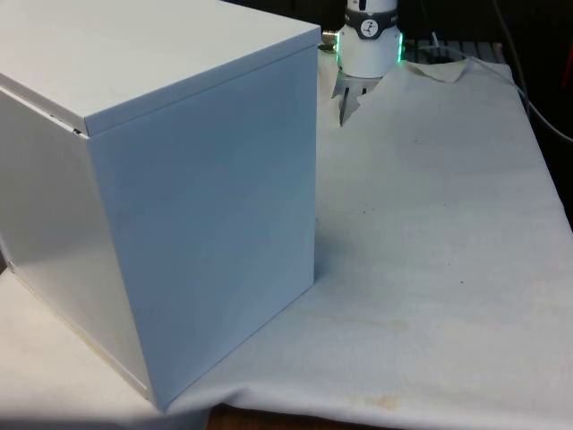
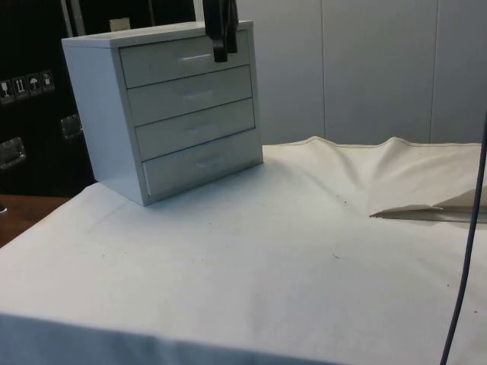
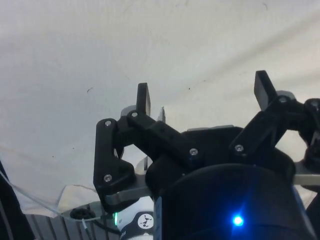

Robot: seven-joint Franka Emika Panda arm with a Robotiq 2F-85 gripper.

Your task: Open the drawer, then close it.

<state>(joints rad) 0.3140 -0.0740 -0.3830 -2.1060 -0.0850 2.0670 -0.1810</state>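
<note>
A white chest of drawers [image 2: 171, 106] stands on the cloth, and each of its several drawers is shut flush. The top drawer [image 2: 167, 65] carries a small pale handle [image 2: 195, 57]. In the front view the chest [image 1: 179, 179] turns its plain back and side to the camera. My black gripper [image 2: 221, 52] hangs from above, overlapping the right part of the top drawer's front in the side view; I cannot tell how far it is from the drawer. In the wrist view the gripper [image 3: 203, 95] is open, its fingers [image 3: 143, 97] wide apart with only white cloth between them.
The white cloth [image 2: 251, 251] spreads wide in front of the chest. It rises in folds [image 2: 403, 182] towards the side view's right, where a dark cable [image 2: 468, 251] hangs. To the front view's right of the chest lies open cloth [image 1: 430, 233].
</note>
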